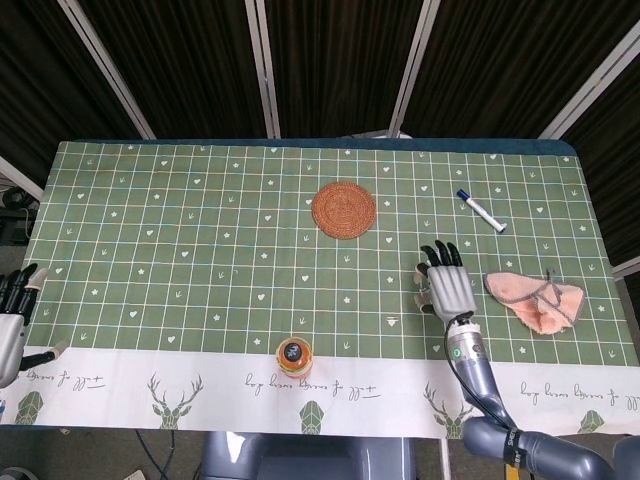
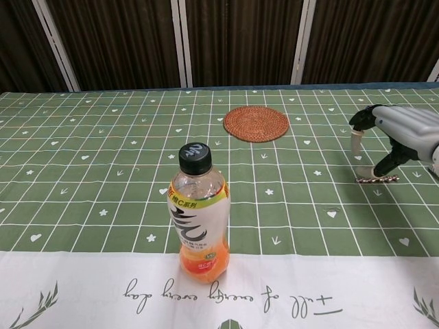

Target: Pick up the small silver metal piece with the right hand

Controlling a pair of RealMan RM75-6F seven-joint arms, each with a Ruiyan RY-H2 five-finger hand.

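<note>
The small silver metal piece [image 2: 376, 179] lies flat on the green checked cloth at the right, a thin twisted rod. My right hand [image 2: 401, 133] hovers just above and behind it, fingers apart and pointing down, the thumb tip close to the rod's left end; whether it touches I cannot tell. From the head view the right hand [image 1: 448, 286] covers the piece, which is hidden there. My left hand [image 1: 12, 318] hovers open at the table's left edge, holding nothing.
An orange drink bottle [image 2: 199, 212] stands near the front edge, also visible from above [image 1: 294, 351]. A woven round coaster [image 1: 343, 209] lies mid-table. A blue-capped marker [image 1: 481, 211] sits back right, and a pink cloth [image 1: 535, 300] lies right of the hand.
</note>
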